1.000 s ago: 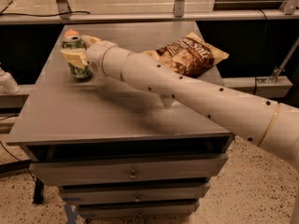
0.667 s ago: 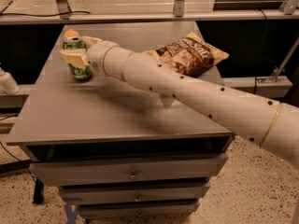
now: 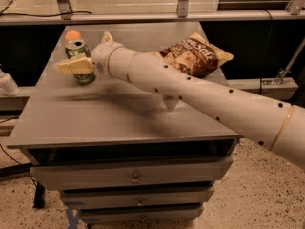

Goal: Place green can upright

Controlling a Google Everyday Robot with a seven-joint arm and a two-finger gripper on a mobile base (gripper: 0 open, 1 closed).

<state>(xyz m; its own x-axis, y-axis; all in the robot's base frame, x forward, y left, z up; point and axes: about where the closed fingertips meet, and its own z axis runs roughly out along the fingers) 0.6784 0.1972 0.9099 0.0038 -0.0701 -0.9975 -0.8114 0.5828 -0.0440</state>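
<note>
The green can [image 3: 84, 77] stands upright on the grey table [image 3: 119, 123] near its far left corner, with its silver top showing. My gripper [image 3: 84, 51] is at the can and is open. One pale finger [image 3: 74, 67] lies across the can's front and points left. The other finger [image 3: 107, 36] sticks up behind and to the right of the can, apart from it. My white arm [image 3: 200, 94] reaches in from the lower right across the table.
A small orange fruit [image 3: 72, 35] sits just behind the can. A brown snack bag [image 3: 195, 56] lies at the table's far right, partly behind my arm. The table has drawers [image 3: 133, 178] below its front edge. A metal rail [image 3: 157, 17] runs behind it.
The gripper's fingers have spread apart around the can. The near finger now lies across its front and the far finger points up. The can stays upright in the same spot.
</note>
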